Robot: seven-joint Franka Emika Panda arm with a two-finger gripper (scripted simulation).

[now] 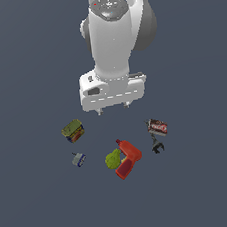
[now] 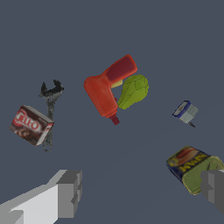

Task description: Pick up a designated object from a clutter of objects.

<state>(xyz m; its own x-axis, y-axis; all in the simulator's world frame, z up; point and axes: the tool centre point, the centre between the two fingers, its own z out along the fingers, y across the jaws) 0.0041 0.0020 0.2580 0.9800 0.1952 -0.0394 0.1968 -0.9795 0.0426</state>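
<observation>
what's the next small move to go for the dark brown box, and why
Probably shift the gripper toward the exterior view's right, over the brown-maroon box, before descending. The jaws are open, empty and well above the floor, with the box off to one side in both views, touching the black wrench.

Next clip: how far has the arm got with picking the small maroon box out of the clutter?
Nothing looks done: the maroon box lies on the floor beside the black wrench. In hand: the end effector hangs open and empty above the clutter, its fingers spread in the wrist view. Left: move over the box, descend, close and lift, clear of the red drill and pear.
</observation>
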